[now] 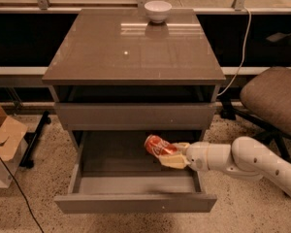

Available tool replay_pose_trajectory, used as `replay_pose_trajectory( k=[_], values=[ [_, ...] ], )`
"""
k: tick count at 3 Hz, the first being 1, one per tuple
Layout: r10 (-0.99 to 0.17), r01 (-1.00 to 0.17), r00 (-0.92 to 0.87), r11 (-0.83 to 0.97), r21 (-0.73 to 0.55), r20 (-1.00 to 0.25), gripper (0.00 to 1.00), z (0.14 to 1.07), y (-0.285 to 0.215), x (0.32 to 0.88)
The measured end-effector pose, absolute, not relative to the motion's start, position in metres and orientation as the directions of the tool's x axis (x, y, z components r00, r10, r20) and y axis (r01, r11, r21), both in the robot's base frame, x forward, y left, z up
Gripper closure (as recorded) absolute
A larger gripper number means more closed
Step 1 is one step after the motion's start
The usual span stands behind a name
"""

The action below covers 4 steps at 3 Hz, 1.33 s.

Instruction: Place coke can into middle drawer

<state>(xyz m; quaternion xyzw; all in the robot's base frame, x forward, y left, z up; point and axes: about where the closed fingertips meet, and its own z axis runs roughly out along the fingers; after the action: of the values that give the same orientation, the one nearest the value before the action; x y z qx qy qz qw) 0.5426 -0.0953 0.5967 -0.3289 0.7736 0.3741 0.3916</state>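
The coke can (158,145) is a small red can with white lettering, held on its side, tilted, over the right part of the open middle drawer (136,178). My gripper (173,155) reaches in from the right on a white arm and is shut on the can, its tan fingers (173,161) around the can's right end. The drawer is pulled out, with a smooth grey floor and low side walls. The can is still well above the drawer floor, inside the drawer's outline.
A white bowl (157,10) stands at the back of the cabinet top (131,47). A shut drawer front (136,115) lies above the open drawer. An office chair (276,98) stands at the right, a cardboard box (2,140) at the left.
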Motion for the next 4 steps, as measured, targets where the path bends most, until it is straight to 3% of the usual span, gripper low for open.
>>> replay_pose_trajectory(
  k=[2, 4],
  values=[
    [-0.178, -0.782, -0.512, 0.502, 0.369, -0.841, 1.0, 0.549, -0.097, 0.539],
    [-0.263, -0.808, -0.495, 0.488, 0.329, -0.828, 1.0, 0.5, -0.073, 0.553]
  ],
)
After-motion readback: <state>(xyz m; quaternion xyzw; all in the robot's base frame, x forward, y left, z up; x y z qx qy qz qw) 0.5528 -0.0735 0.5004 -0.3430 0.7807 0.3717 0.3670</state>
